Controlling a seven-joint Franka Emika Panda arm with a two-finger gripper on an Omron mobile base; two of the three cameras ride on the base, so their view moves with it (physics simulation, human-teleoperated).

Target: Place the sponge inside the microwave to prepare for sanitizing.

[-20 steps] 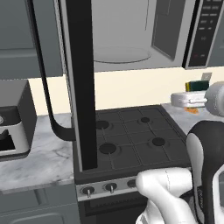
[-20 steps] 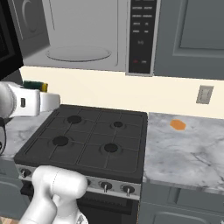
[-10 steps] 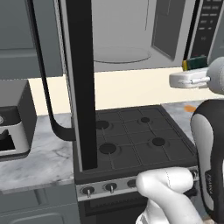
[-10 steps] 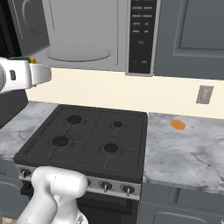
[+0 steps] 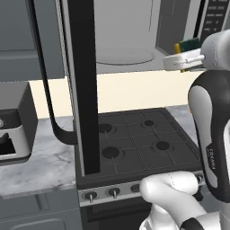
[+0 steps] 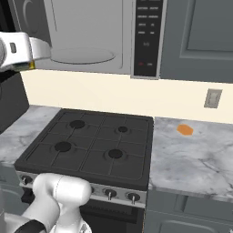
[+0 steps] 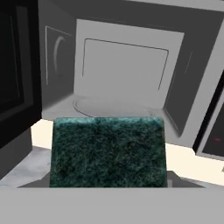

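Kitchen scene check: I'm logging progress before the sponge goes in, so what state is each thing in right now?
microwave: door swung open, inside bare apart from its turntable
sponge: held in the gripper, raised in front of the microwave opening, not yet inside
gripper: closed on the sponge
stove: nothing on its burners
orange piece: lying flat on the counter right of the stove

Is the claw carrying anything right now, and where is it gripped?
Yes, the sponge, green scrub side facing the hand camera, in front of the open microwave. The exact grip spot is hidden.
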